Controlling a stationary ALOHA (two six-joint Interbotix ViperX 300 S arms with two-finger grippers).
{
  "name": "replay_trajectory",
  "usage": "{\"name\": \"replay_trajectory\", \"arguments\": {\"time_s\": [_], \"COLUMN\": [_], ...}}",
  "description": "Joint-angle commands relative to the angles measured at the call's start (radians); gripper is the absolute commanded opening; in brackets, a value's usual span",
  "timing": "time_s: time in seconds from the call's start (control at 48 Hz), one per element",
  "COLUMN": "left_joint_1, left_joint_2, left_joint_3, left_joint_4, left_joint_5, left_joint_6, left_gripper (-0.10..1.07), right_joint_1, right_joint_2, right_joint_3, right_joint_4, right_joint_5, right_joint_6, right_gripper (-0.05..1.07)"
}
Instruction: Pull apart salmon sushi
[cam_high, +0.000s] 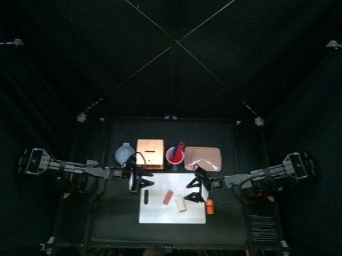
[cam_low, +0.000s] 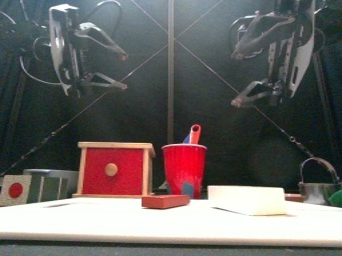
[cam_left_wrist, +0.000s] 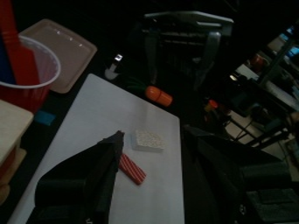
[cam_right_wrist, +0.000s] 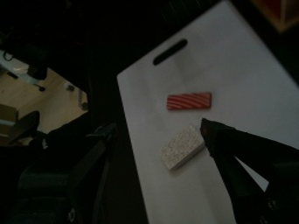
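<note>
Both arms raised, sushi already in two pieces on the white board

My left fingers (cam_low: 80, 80) and right fingers (cam_low: 261, 85) hang spread wide and empty, high above the tabletop (cam_low: 171, 243). On the white cutting board (cam_right_wrist: 233, 52) the salmon sushi lies split: the striped salmon top (cam_right_wrist: 191, 101) near the pale rice block (cam_right_wrist: 181, 146), the two apart. Both look light, stiff and smooth, likely to skid; I would pinch either across its narrow sides. The red cup (cam_low: 183, 170) stands behind the board.
</note>
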Motion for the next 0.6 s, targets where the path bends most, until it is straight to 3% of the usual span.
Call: {"name": "replay_trajectory", "arguments": {"time_s": [0.0, 0.271, 0.583], "left_joint_1": [-0.003, 0.006, 0.029], "left_joint_2": [-0.003, -0.005, -0.003], "left_joint_3": [-0.005, 0.012, 0.026], "left_joint_4": [0.029, 0.041, 0.048], "left_joint_5": [-0.011, -0.012, -0.012], "left_joint_6": [0.003, 0.003, 0.005], "left_gripper": [0.91, 0.91, 0.91], "right_joint_1": [-0.044, -0.129, -0.141], "right_joint_2": [-0.080, -0.215, -0.201], "right_joint_3": [0.021, 0.098, 0.117], "right_joint_4": [-0.067, -0.146, -0.147], "right_joint_5": [-0.011, -0.012, -0.012], "right_joint_6": [-0.005, -0.005, -0.003], "right_gripper": [1.03, 1.03, 1.03]}}
